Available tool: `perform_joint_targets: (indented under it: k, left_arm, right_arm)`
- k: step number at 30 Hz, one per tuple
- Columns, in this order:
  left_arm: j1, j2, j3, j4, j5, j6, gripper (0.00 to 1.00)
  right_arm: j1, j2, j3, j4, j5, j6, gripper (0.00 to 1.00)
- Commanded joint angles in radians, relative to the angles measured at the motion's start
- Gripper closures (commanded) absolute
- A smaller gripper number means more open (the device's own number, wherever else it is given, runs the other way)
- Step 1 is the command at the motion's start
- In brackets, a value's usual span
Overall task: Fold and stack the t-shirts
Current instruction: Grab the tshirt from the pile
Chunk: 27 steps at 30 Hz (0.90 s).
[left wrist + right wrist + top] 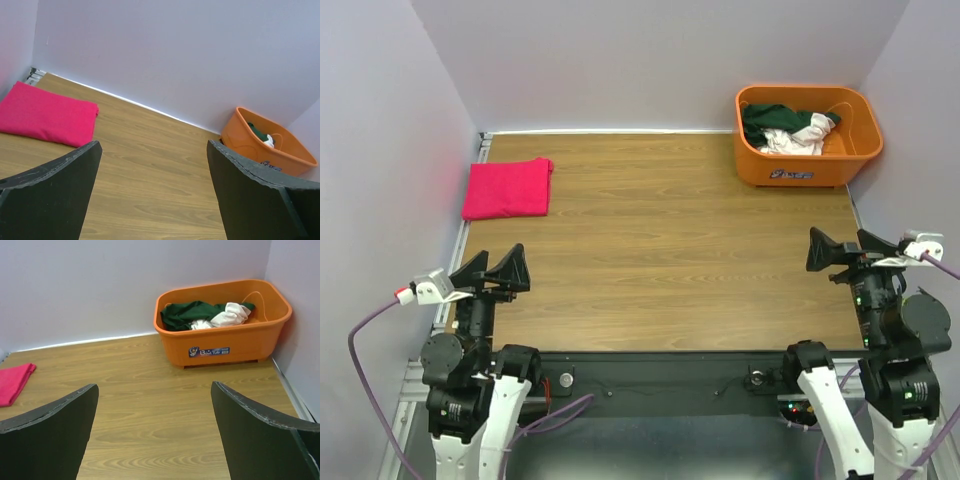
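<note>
fingers (50, 195) wide on both arms — green-white tee (767, 116) crumpled, half-hidden in basket (760, 165)

text: blue sticker (209, 351) on orange basket (252, 337) | wording partly readable: 'Tub'

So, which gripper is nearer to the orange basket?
Right. The right gripper hovers at the right edge of the table, on the same side as the orange basket in the far right corner. The left gripper is at the near left, diagonally across the table from it.
</note>
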Motion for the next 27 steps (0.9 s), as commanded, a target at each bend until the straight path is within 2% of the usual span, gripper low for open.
perform_joint_targets:
  k: [1,5,10,12,13,18,20,27]
  left_arm:
    - [0.002,-0.011,-0.033,0.086,0.017,0.004,0.01]
    - [0.0,-0.038,-0.082,0.106,0.032,-0.005,0.01]
    - [0.0,-0.051,-0.157,0.132,0.081,-0.03,0.01]
    - [0.002,-0.049,-0.157,0.132,0.08,-0.026,0.01]
    - [0.0,-0.049,-0.158,0.131,0.075,-0.025,0.01]
    - [0.002,-0.055,-0.162,0.136,0.075,-0.022,0.01]
    - [0.002,-0.066,-0.16,0.128,0.07,-0.023,0.01]
    - [0.008,-0.054,-0.168,0.148,0.109,-0.014,0.01]
  right_arm:
    - [0.009,0.038,0.006,0.023,-0.013,-0.024,0.0]
    - [0.009,0.133,0.003,0.057,0.021,-0.006,0.0]
    - [0.009,0.449,0.088,0.11,-0.038,0.019,0.0]
    - [0.009,0.578,0.147,0.123,-0.007,0.045,0.0]
    - [0.009,0.707,0.232,0.123,0.02,0.06,0.0]
    - [0.0,1.084,0.499,0.101,0.223,0.096,0.0]
    - [-0.026,1.249,0.631,0.101,0.229,0.093,0.0]
    - [-0.095,1.653,0.976,0.1,0.252,0.073,0.0]
